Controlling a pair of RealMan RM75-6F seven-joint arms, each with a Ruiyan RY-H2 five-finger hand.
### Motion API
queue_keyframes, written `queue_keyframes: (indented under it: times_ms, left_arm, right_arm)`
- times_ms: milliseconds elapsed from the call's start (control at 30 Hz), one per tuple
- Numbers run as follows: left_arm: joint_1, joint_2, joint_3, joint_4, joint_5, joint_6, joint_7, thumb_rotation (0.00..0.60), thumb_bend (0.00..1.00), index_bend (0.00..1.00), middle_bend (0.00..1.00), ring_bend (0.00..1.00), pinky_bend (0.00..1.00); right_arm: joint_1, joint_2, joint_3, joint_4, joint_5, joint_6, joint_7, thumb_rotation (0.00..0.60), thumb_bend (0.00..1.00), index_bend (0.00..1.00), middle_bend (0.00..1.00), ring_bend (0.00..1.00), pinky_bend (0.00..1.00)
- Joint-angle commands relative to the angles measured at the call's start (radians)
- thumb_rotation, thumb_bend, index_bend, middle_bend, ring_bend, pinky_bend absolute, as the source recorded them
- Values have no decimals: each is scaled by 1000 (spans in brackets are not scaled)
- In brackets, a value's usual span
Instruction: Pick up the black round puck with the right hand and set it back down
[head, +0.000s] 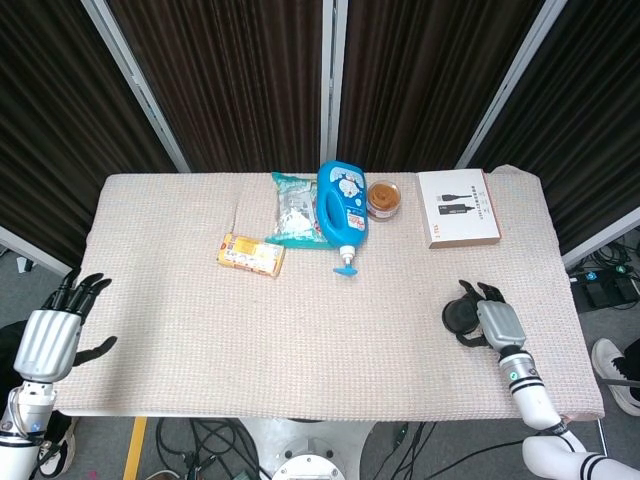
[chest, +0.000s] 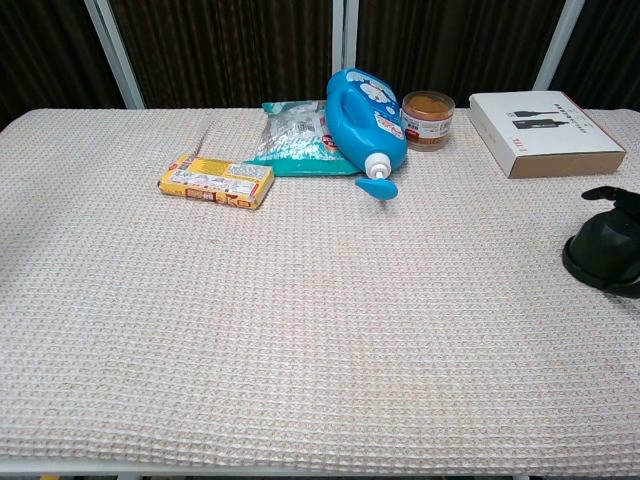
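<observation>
The right hand (head: 497, 324) is wrapping its dark fingers (head: 470, 290) around the puck (head: 459, 316), gripping it from the side at the counter's (head: 300, 330) near right part. From the chest camera the puck (chest: 600, 252) is showing at the right edge of the frame, with one finger (chest: 604, 194) curling over its far side; whether it is resting on the cloth or lifted just off it cannot be told.

Taking the puck as the landmark: the white box (head: 458, 208) is lying well beyond it, toward the far edge. The brown-lidded jar (head: 383, 199) is standing farther to the left of that, just beside the blue bottle (head: 341, 209), which is lying on its side with its nozzle pointing toward the near edge. The bottle is overlapping the teal pouch (head: 293, 209) on its left. The yellow packet (head: 251, 254) is lying farther left again, well apart from the puck.

The left hand (head: 49, 340) is hanging off the counter's near left corner, fingers spread and holding nothing.
</observation>
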Motion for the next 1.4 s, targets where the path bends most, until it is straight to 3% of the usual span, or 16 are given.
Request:
queue_keyframes:
  times_ms: [33,433,633,867,1067,1200,1267,1400]
  left_arm:
    - [0,0,0,0,0,0,0,600,133,174,136,32,292]
    - [-2,1,0,-2,1,-3,1,600,132,174,136,32,292]
    - [-2,1,0,-2,3,-3,0,600,133,174,136,32,292]
    - [-4,4,-5,-7,5,1,0,600,132,174,136,32,292]
    - [-7,7,-10,-18,9,6,7,600,132,174,137,31,292]
    - [-7,6,-9,-18,5,3,9,600,133,174,137,32,292]
    - [-7,6,-8,-16,5,-1,7,600,132,174,137,32,292]
    - [-10,3,-5,-15,11,-3,4,600,132,174,136,32,292]
  right_arm:
    - [-2,-1,3,0,-2,11,-1,600,157,74,350,0,0]
    - [-15,-4,17,4,-35,88,27,600,196,415,478,76,0]
    - [-20,33,38,-40,-71,159,50,600,201,458,512,123,0]
    - [-13,153,95,-232,-152,291,35,600,202,477,517,154,0]
    - [-27,296,159,-495,-279,469,-27,600,202,481,522,160,4]
    - [-53,302,162,-551,-325,560,-71,600,202,488,532,180,43]
    - [-51,282,136,-516,-247,485,-140,600,201,489,530,179,52]
    - [20,228,75,-370,25,139,-257,600,208,490,522,177,55]
